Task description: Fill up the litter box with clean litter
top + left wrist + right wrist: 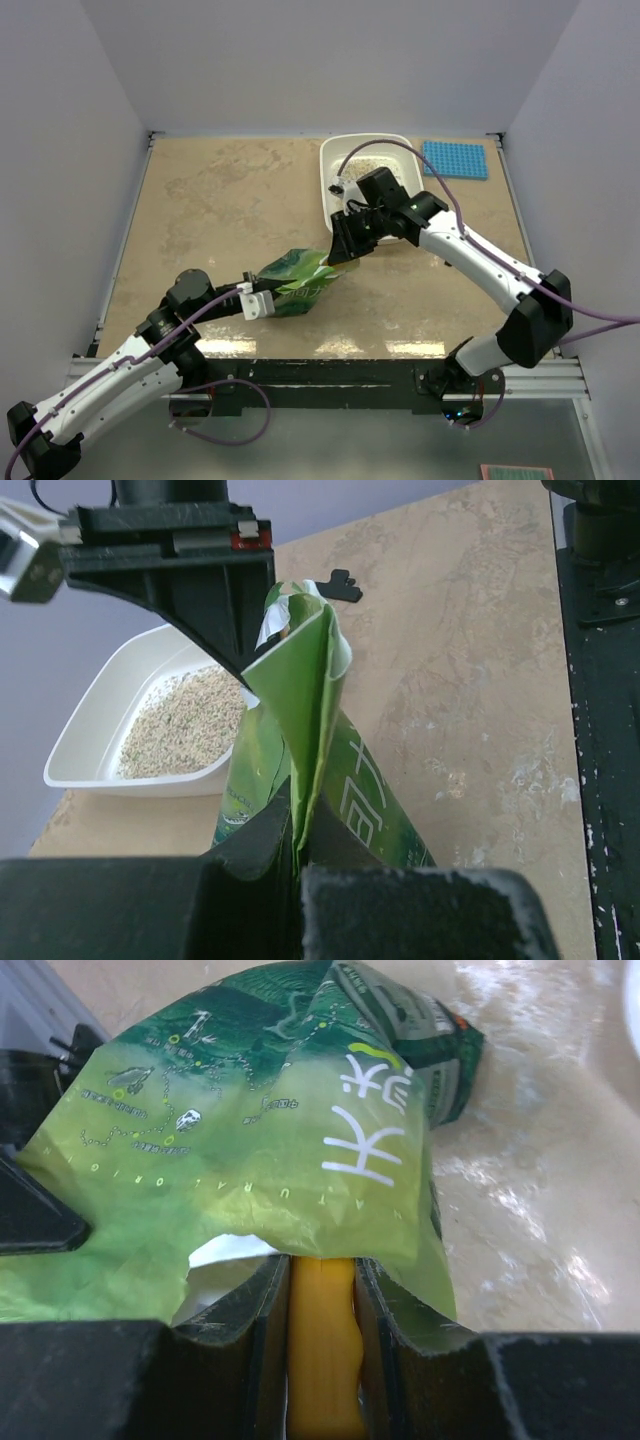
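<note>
The white litter box point(331, 176) stands at the back right and holds beige-grey litter point(365, 163); it also shows in the left wrist view point(95, 705) with the litter point(180, 720). A crinkly green bag point(298, 278) stands mid-table. My left gripper point(268, 298) is shut on the bag's edge point(305, 770). My right gripper point(340, 250) is at the bag's open mouth, shut on the yellow scoop handle point(322, 1345). The scoop's bowl is hidden inside the bag point(250, 1140).
A small blue studded mat point(455, 159) lies to the right of the litter box at the back. White walls enclose the beige table point(220, 200) on three sides. The black front rail point(330, 375) runs along the near edge.
</note>
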You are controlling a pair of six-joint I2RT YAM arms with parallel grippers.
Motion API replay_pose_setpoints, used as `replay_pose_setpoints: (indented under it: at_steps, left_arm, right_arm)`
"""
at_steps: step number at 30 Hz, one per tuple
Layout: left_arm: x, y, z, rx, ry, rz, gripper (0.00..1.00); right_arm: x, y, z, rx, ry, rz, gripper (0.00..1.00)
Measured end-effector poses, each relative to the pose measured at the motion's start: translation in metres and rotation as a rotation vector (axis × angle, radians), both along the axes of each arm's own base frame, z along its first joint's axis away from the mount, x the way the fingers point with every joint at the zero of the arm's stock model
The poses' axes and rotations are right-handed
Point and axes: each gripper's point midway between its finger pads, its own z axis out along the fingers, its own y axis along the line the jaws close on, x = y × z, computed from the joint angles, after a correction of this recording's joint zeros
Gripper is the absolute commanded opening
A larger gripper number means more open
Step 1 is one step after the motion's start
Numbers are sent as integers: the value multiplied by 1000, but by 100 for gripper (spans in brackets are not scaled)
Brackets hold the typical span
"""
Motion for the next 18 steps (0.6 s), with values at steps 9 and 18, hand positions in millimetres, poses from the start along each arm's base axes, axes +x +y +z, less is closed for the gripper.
replay_pose_setpoints:
  at_steps: [9,18]
  left_arm:
    - [3,1,-5,22,-6,8,0]
    - [-2,0,-11,40,8,-22,0]
  right_arm:
    - [-14,24,-55,174,221,156,0]
    - [-23,32,-64,368,229,144,0]
